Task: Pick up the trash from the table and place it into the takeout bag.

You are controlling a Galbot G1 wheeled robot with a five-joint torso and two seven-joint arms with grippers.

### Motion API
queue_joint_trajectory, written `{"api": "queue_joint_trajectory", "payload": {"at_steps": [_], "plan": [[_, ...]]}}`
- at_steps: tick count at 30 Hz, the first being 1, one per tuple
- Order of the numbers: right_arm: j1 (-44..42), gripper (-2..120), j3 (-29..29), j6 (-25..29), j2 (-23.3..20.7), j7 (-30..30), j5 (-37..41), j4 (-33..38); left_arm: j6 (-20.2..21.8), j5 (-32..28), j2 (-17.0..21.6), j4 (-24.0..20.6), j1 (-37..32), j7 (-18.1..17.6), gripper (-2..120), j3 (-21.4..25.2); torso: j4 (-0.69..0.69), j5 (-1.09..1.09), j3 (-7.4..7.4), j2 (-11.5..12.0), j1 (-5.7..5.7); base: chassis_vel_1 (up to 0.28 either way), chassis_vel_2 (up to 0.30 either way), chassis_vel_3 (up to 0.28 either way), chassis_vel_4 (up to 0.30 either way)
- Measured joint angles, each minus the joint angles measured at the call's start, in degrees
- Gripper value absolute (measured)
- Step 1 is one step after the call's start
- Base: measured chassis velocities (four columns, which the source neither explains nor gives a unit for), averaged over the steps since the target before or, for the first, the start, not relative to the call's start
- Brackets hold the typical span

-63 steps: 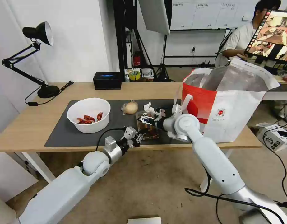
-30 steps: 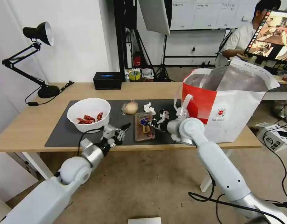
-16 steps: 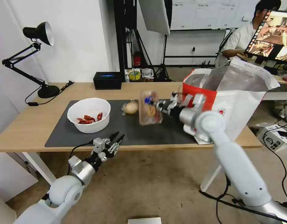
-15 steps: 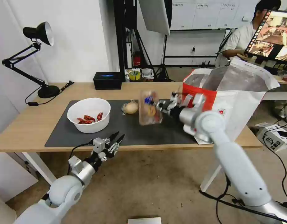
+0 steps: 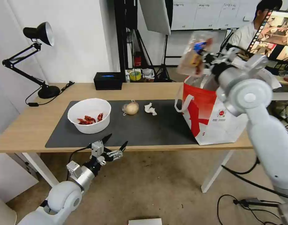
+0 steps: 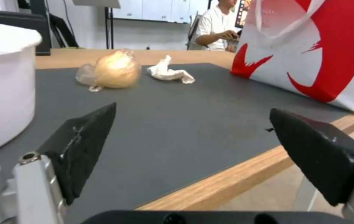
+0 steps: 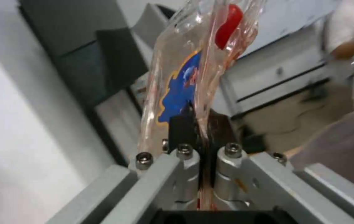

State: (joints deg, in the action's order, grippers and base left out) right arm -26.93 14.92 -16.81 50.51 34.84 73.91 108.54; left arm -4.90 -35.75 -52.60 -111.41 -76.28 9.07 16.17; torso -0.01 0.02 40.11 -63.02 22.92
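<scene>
From the head camera, the right gripper point(image 5: 205, 58) is raised above the open mouth of the takeout bag point(image 5: 218, 107), its fingers clamped on the edge of the clear plastic packet point(image 5: 193, 53), which hangs tilted beyond the fingertips, over the bag's near rim. The left gripper point(image 5: 114, 144) hovers just off the front edge of the table point(image 5: 31, 128), fingers spread wide with nothing between them. Beyond those fingertips, on the dark mat point(image 5: 134, 128), lie the white bowl point(image 5: 89, 115), the tan bundle point(image 5: 130, 108) and the crumpled tissue point(image 5: 150, 108).

The left wrist camera adds the low angle: the two black fingers point(image 6: 83, 146) stand far apart, and past the gap between them sit the tan bundle point(image 6: 117, 69) and tissue point(image 6: 168, 73), apart from each other, the bag's red-and-white wall point(image 6: 326, 53) past one finger, the bowl's side point(image 6: 2, 84) past the other.

The right wrist camera gives the grip itself: the fingers point(image 7: 181, 127) pressed together on the packet's point(image 7: 193, 62) thin edge, a blue label and a red scrap just past the tips.
</scene>
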Motion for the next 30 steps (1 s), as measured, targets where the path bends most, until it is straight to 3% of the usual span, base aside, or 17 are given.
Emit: {"api": "queue_joint_trajectory", "payload": {"at_steps": [10,26,30], "plan": [[-6.8,0,2.9,-0.1,-3.4,0.7,-2.2,0.6,0.1,-0.2,-0.3,1.1,2.3,-0.2,100,-2.0,0.0,0.0,0.0,0.0,0.0,0.0,0.0,0.0,0.0],[-11.0,0,3.9,0.0,-1.7,4.3,1.5,1.5,0.2,-0.4,-0.3,1.2,1.8,-0.3,100,-2.2,0.02,-0.02,-0.01,0.0,0.0,0.0,0.0,0.0,0.0],[-11.1,14,5.4,-1.0,-1.7,5.9,6.4,1.8,0.3,-0.4,-0.2,0.7,1.5,-0.4,100,-2.0,0.01,-0.02,-0.01,0.0,0.0,0.0,0.0,0.0,0.0]]}}
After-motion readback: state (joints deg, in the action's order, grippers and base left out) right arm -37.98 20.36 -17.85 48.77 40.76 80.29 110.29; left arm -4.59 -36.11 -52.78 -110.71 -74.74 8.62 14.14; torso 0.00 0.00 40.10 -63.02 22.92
